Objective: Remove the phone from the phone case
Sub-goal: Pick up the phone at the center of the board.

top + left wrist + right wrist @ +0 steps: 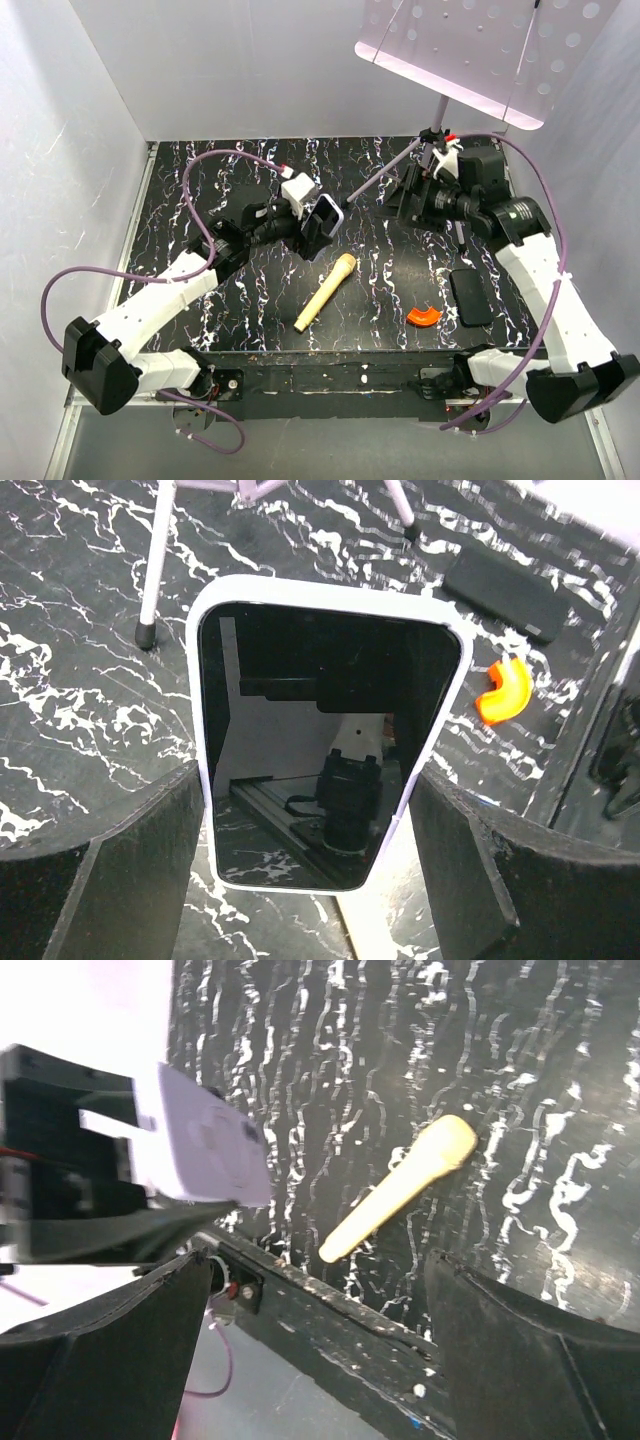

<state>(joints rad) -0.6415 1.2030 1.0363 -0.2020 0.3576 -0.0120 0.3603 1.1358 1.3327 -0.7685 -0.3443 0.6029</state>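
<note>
Black, white-veined tabletop (380, 270) is seen beneath both arms. The phone case (330, 588), with the phone (325, 730) seated in it, is clamped by its long edges in the left gripper (320, 222), off the table. The right gripper (315, 1260) is spread wide, grasping nothing. A wooden stick (326, 291), an orange curved piece (423, 317) and a dull black rectangle (470, 296) lie apart. The glossy screen is shown by the left wrist and top external views.

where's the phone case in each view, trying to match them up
Top external: the phone case is left of centre, held in the left end effector.
Left wrist: centre, its lavender rim framing the phone.
Right wrist: upper left, pale back showing.
Shared landmark: the black marbled table.
</note>
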